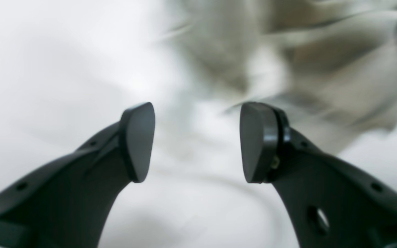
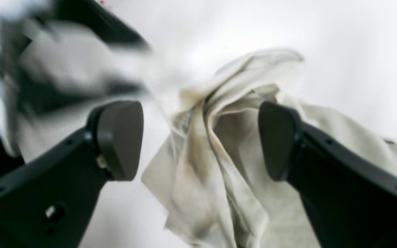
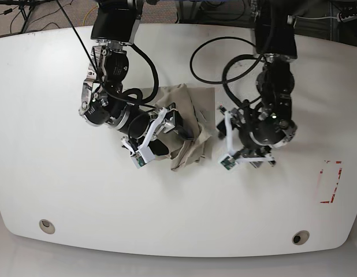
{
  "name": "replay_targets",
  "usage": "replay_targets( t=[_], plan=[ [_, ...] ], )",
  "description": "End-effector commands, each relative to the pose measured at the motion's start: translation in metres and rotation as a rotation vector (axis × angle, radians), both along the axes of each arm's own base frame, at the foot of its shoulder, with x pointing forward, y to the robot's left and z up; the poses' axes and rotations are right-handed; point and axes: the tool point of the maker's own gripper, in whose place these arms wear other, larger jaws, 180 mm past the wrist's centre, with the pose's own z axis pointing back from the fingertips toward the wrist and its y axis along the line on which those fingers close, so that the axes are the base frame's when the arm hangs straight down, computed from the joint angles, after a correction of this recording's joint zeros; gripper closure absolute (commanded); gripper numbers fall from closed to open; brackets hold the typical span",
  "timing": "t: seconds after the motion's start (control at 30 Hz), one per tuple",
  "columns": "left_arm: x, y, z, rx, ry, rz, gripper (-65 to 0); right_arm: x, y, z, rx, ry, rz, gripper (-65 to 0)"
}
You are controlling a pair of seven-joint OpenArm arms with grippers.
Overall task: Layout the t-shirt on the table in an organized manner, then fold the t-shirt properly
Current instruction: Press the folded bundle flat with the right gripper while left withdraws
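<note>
The beige t-shirt (image 3: 189, 104) lies crumpled in a heap at the middle of the white table (image 3: 80, 196). In the right wrist view my right gripper (image 2: 200, 137) stands open, its pads wide apart. The bunched t-shirt (image 2: 219, 162) shows in the gap beyond them, not pinched. In the base view that arm reaches over the heap's left side. My left gripper (image 1: 196, 137) is open too, with only white tabletop between its pads. The t-shirt (image 1: 357, 75) is a blur to its upper right. The left arm (image 3: 262, 130) sits just right of the heap.
A red-tape rectangle (image 3: 330, 182) marks the table at the right. Two round grey grommet holes (image 3: 47, 225) (image 3: 300, 237) sit near the front edge. Black cables (image 3: 213, 52) loop over the table behind the shirt.
</note>
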Motion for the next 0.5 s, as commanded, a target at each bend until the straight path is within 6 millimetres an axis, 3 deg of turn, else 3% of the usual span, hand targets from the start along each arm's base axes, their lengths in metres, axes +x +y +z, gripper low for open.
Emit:
replay_targets(
  t=[0.0, 0.2, 0.33, 0.4, 0.47],
  plan=[
    [0.01, 0.046, 0.034, 0.067, -0.101, 0.068, -36.7, 0.008, 0.002, 0.02, 0.033, -0.063, 0.003, -48.8],
    [0.006, 0.159, 0.07, 0.204, -0.162, 0.261, -36.7, 0.008, -0.007, 0.014, 0.004, -0.056, 0.0, -48.8],
    [-0.01, 0.236, 0.09, 0.26, -0.174, 0.412, -36.7, 0.008, -0.013, 0.012, -0.011, -0.056, -0.005, -48.8],
    [-0.019, 0.263, 0.099, 0.28, -0.175, 0.462, -36.7, 0.009, -0.017, 0.007, -0.012, -0.039, -0.015, -48.8],
    [-0.024, 0.278, 0.108, 0.29, -0.185, 0.485, -36.7, 0.009, -0.02, -0.002, -0.01, -0.009, -0.022, -48.8]
  ],
)
